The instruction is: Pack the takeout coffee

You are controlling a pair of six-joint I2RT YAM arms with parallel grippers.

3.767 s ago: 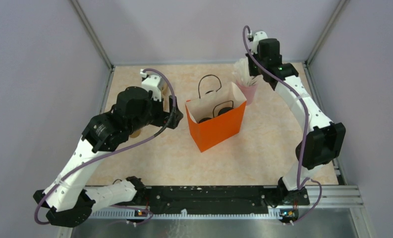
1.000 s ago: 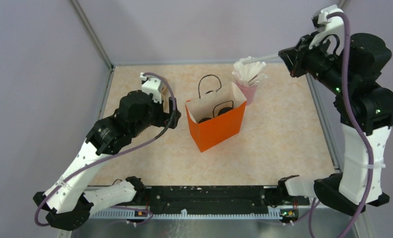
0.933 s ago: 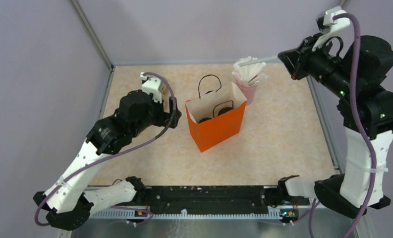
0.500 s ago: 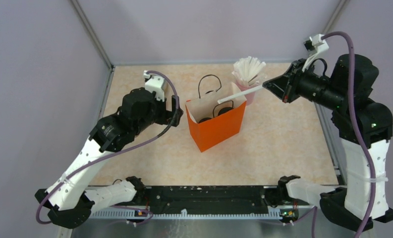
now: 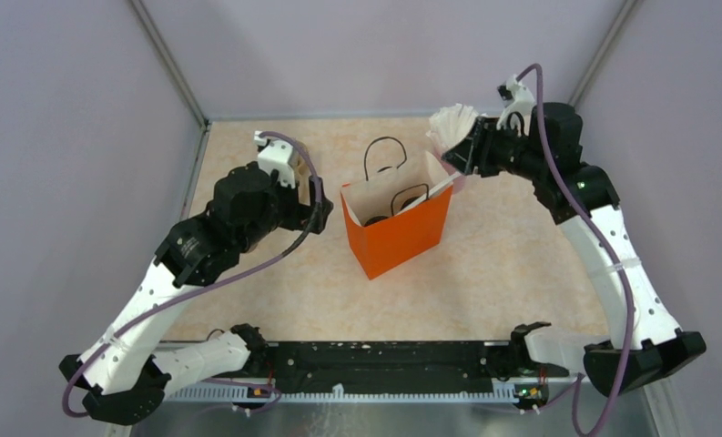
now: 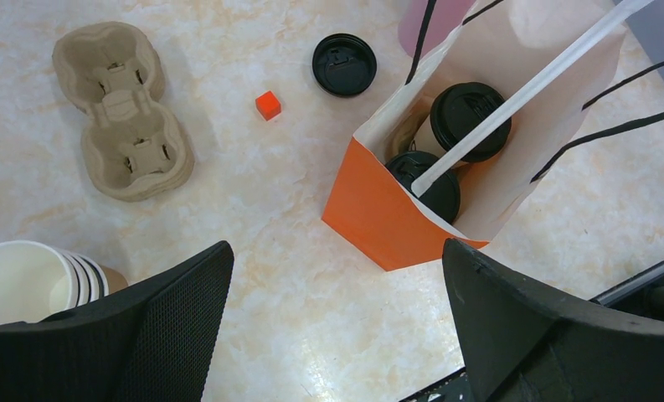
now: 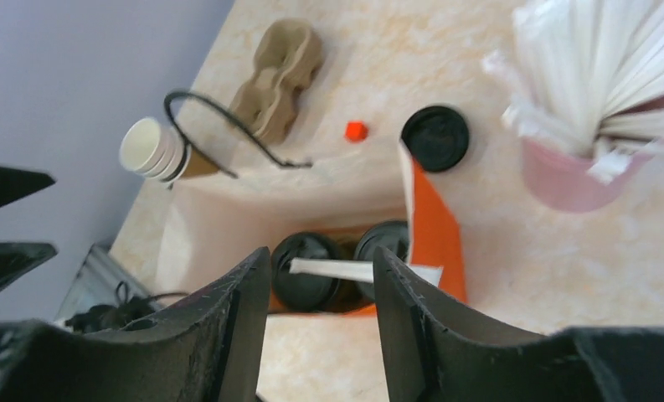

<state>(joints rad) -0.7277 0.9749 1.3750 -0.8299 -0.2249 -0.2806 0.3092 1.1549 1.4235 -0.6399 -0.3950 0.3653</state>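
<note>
We see the orange bag [image 5: 398, 238] standing upright in the middle of the table [image 5: 521, 273]. The two takeout coffee cups [image 6: 462, 109] sit side by side inside it, lids on, and a white straw [image 6: 546, 75] leans across them and out over the bag's rim. A pink cup [image 7: 563, 180] full of straws stands near the far edge. The right arm reaches over the bag's far-right corner. The right gripper [image 7: 321, 258] has its jaws apart above the straw and grips nothing. The left gripper [image 6: 337, 251] hovers on the bag's left side with its jaws wide apart, above a stack of cream cups [image 6: 27, 280].
</note>
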